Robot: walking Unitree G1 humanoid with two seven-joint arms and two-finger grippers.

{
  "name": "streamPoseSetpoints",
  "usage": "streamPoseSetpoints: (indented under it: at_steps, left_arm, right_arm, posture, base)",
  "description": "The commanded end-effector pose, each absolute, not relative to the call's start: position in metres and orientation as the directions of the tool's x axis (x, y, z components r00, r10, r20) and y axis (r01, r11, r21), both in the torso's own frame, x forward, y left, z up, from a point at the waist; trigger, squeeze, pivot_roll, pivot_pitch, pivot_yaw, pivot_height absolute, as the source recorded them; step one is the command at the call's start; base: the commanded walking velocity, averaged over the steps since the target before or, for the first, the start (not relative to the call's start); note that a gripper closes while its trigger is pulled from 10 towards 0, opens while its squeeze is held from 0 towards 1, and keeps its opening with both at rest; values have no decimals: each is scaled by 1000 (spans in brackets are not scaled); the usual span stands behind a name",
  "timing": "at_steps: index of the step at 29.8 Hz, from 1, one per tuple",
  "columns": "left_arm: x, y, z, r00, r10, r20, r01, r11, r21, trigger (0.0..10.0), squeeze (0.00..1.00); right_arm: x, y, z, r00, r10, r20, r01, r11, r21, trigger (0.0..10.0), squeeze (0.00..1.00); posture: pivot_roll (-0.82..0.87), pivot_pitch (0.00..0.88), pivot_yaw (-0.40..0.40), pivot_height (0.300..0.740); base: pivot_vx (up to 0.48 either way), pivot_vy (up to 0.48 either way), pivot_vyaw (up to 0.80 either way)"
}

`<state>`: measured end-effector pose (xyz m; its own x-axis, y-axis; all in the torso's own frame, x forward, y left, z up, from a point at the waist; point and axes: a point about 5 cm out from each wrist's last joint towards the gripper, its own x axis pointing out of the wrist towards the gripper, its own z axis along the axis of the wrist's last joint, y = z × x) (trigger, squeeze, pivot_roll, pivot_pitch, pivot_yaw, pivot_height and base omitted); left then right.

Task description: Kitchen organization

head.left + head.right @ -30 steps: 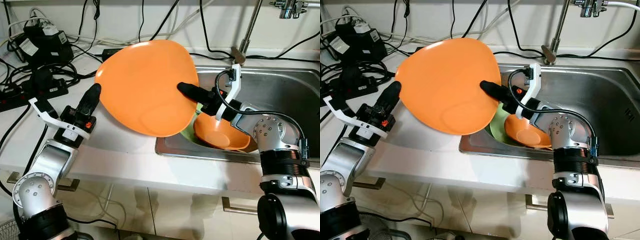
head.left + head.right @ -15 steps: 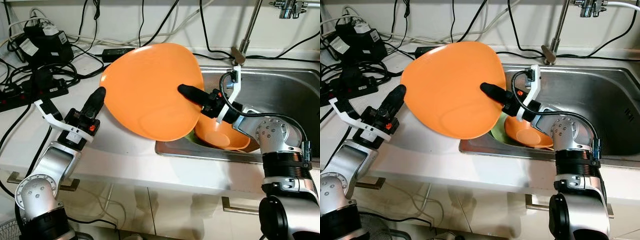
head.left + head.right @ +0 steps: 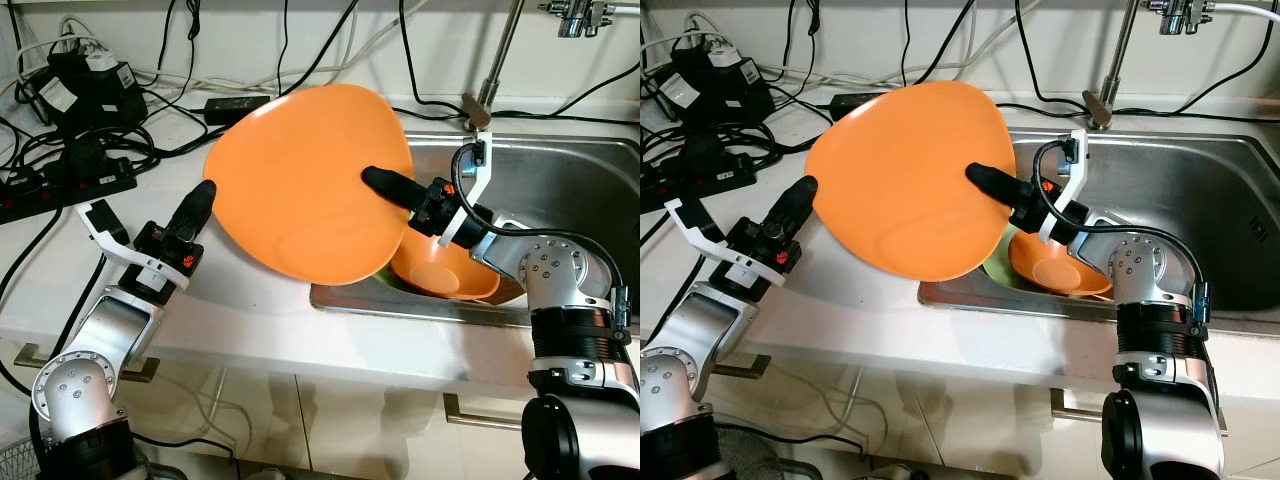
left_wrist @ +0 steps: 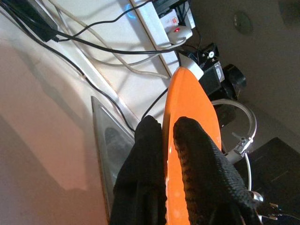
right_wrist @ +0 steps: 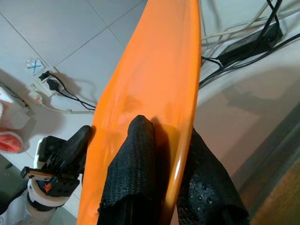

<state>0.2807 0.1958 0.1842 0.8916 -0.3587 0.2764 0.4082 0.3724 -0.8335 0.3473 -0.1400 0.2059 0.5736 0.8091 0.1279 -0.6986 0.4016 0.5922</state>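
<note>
Figure: a two-handed hold on a large plate. We see the orange plate (image 3: 305, 180) raised off the table (image 3: 250, 300), tilted on edge, and straddling the left rim of the sink (image 3: 560, 165), with most of it over the table. We grip it at opposite edges. The right gripper (image 3: 380, 182) has its jaws clenched across the right rim, one finger on the upper face and one behind, as the right wrist view confirms. The left gripper (image 3: 200, 195) has its jaws closed over the left rim; in the left wrist view the two black fingers (image 4: 197, 164) sandwich the plate's thin edge.

We judge the paired grasp to serve two ends. A wide, shallow plate pinched at one edge alone would tend to swing about that pinch; a second hold at the far edge steadies it. It also suits a handover between arms, since the sink lies to the right and the free table space to the left.

Below the plate, at the near left of the sink, rest an orange bowl (image 3: 450, 275) and a green dish (image 3: 995, 262) beneath it, which we take as items yet to be sorted. Far left on the table lie power strips and cables (image 3: 80, 150). We would keep the plate, possibly wet, well apart from these.
</note>
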Motion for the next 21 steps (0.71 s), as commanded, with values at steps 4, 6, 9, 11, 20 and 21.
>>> streamPoseSetpoints:
  at_steps: [4, 6, 9, 11, 20, 21]
  left_arm:
    - [278, 183, 201, 840, -423, 339, 501, 369, -783, 10000, 1000]
    - [278, 183, 201, 840, -423, 339, 501, 369, -783, 10000, 1000]
    - [280, 184, 200, 846, -417, 332, 494, 377, -784, 10000, 1000]
    - [281, 186, 199, 854, -406, 325, 484, 391, -783, 10000, 1000]
    - [273, 176, 208, 795, -483, 367, 556, 336, -761, 10000, 1000]
    - [272, 174, 208, 784, -499, 368, 565, 329, -757, 10000, 1000]
  right_arm:
    - [349, -135, 201, 589, 805, 68, -684, 453, 572, 0, 0]
    - [350, -135, 200, 594, 802, 63, -680, 458, 573, 0, 0]
    - [352, -136, 198, 614, 788, 57, -664, 475, 578, 0, 0]
    - [353, -137, 198, 623, 781, 54, -655, 482, 582, 0, 0]
    - [365, -147, 194, 720, 693, 27, -565, 564, 603, 0, 0]
    - [366, -148, 194, 728, 684, 28, -557, 568, 605, 0, 0]
  posture:
    - [7, 11, 84, 740]
    - [7, 11, 84, 740]
    - [7, 8, 83, 740]
    - [6, 8, 83, 740]
    - [9, 7, 80, 740]
    - [9, 7, 80, 740]
  base:
    - [0, 0, 0]
    - [0, 0, 0]
    - [0, 0, 0]
    - [0, 0, 0]
    - [0, 0, 0]
    - [0, 0, 0]
